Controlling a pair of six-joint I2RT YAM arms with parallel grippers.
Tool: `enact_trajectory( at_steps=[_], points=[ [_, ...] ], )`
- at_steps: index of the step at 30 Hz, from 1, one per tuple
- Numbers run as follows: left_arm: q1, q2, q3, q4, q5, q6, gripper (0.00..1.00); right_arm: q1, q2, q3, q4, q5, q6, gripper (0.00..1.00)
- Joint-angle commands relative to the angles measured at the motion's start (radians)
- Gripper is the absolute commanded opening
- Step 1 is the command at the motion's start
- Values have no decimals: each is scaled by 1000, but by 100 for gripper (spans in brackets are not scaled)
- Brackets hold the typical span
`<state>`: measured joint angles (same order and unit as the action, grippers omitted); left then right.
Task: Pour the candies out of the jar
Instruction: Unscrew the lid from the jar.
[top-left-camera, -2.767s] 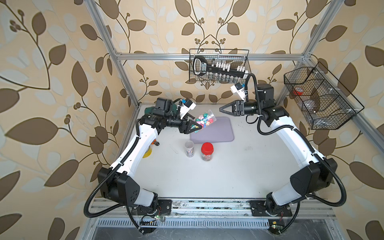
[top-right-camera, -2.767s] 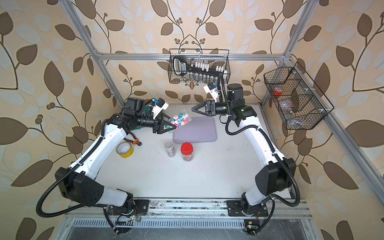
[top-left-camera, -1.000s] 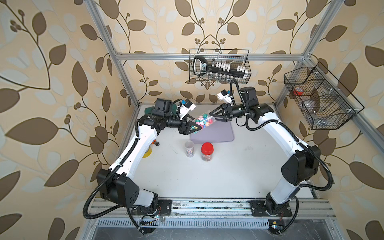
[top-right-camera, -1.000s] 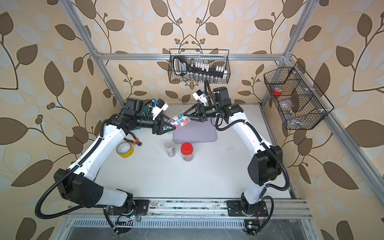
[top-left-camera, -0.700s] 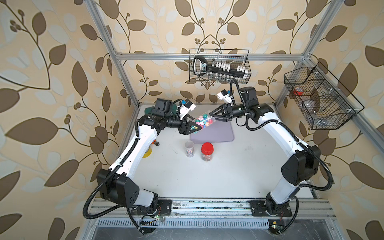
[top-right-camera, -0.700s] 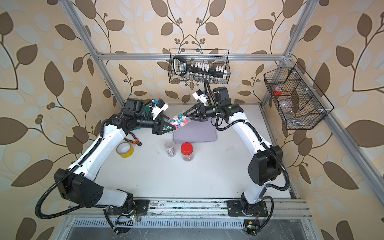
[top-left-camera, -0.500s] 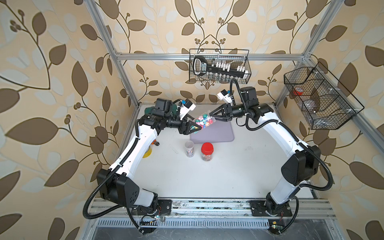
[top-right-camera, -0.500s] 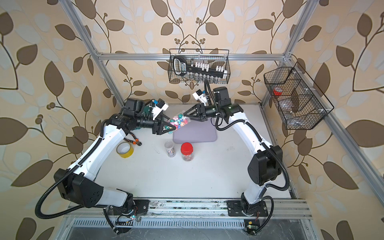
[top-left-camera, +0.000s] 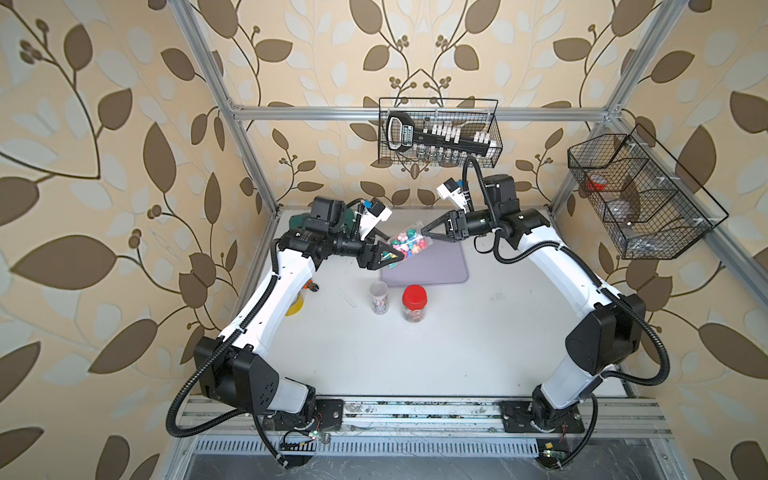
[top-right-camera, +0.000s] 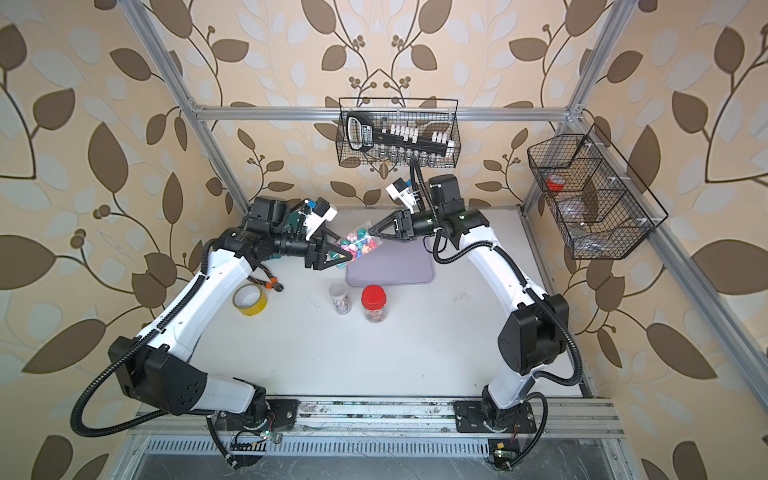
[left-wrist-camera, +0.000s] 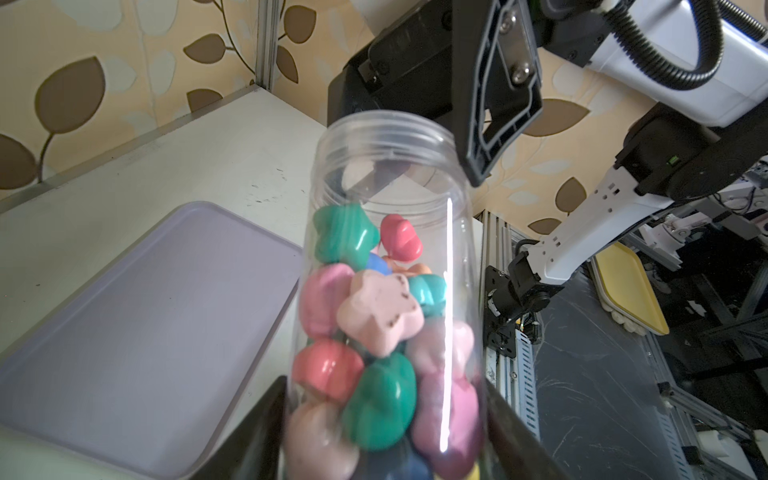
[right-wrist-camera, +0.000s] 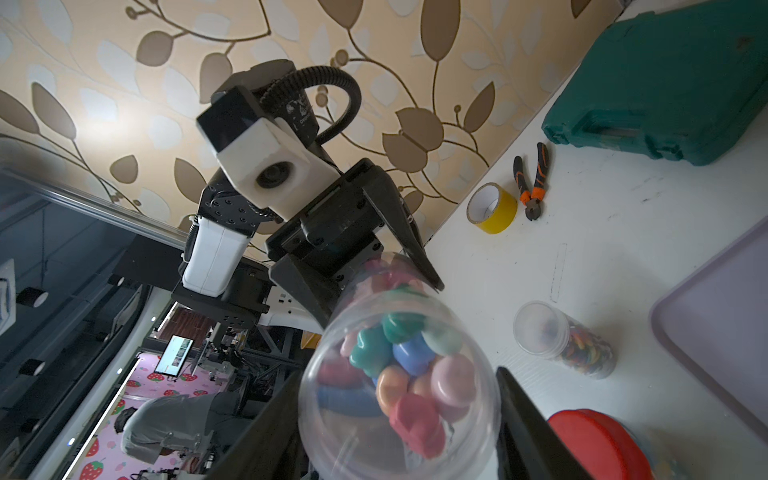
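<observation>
A clear plastic jar (top-left-camera: 405, 245) (top-right-camera: 357, 245) full of star-shaped candies (left-wrist-camera: 378, 311) (right-wrist-camera: 407, 365) in pink, green, blue and orange hangs tilted above the left end of a lilac tray (top-left-camera: 440, 266). My left gripper (top-left-camera: 390, 257) (left-wrist-camera: 384, 390) is shut on the jar's lower body. My right gripper (top-left-camera: 424, 237) (right-wrist-camera: 397, 374) faces it, with a finger pressed on each side of the jar's mouth end (left-wrist-camera: 386, 137). Threads show at that neck. Whether a clear lid sits on it I cannot tell.
On the table in front of the tray stand a red-lidded jar (top-left-camera: 414, 299) and a small clear jar (top-left-camera: 379, 296) of multicoloured sweets. Yellow tape (top-right-camera: 249, 300), pliers (top-right-camera: 270, 282) and a green case (right-wrist-camera: 665, 83) lie at the left. Wire baskets (top-left-camera: 438, 133) (top-left-camera: 640, 195) hang on the walls.
My right gripper came in from the right to the jar's mouth end and narrowed its jaws onto it. The left arm and the jar stayed still.
</observation>
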<state>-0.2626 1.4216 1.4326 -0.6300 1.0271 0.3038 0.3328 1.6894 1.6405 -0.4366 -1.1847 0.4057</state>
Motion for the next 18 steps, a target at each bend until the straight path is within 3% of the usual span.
enact_trajectory(
  at_steps=[1, 18],
  points=[
    [-4, -2, 23, 111, 144, -51, 58, -3, -49, -87, 94, -40, -77, 48],
    [-4, 10, 28, 107, 241, -82, 58, -21, -132, -275, 390, -217, -180, 47]
  ],
)
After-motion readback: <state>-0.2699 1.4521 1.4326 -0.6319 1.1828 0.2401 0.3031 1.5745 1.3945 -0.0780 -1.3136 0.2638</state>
